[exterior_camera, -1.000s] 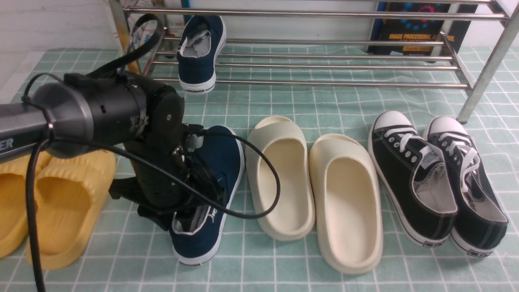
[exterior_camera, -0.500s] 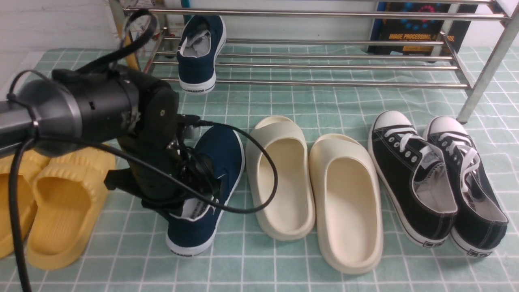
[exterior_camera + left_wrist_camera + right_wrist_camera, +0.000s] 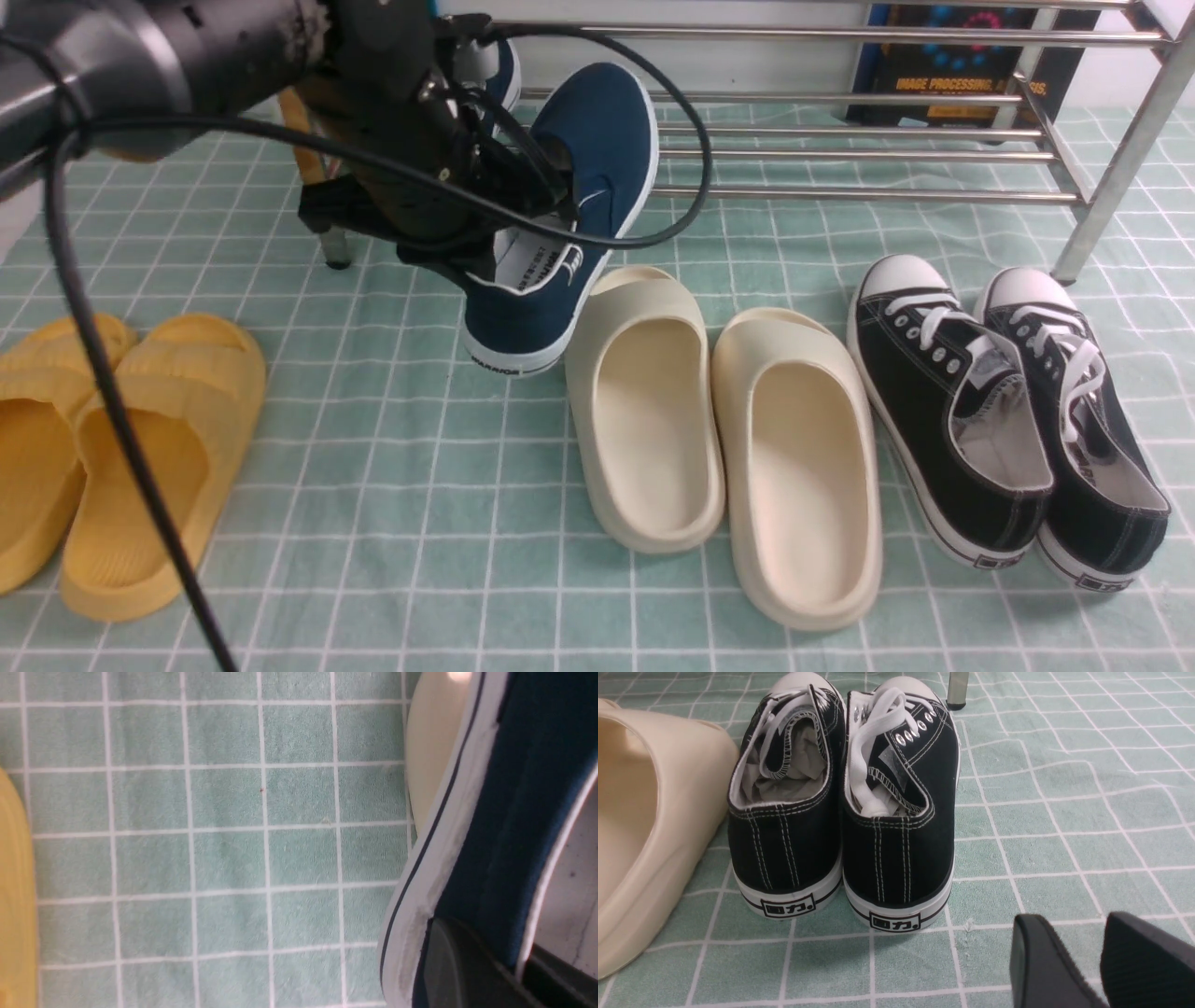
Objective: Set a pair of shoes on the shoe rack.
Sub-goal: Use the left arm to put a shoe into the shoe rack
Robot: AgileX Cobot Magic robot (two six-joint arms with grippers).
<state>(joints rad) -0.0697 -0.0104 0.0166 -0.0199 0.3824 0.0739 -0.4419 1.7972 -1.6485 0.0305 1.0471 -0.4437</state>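
Navy shoe above a green checked cloth, white wall behind

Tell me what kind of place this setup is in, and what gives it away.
Probably a robotics lab or test bench rather than a home: a robot arm works over a checked cloth, shoes are laid out beside a metal shoe rack, and a book on image processing stands behind it.

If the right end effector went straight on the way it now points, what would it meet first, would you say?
The right end effector would probably meet the checked cloth first, beside the black sneakers, though depth is unclear.
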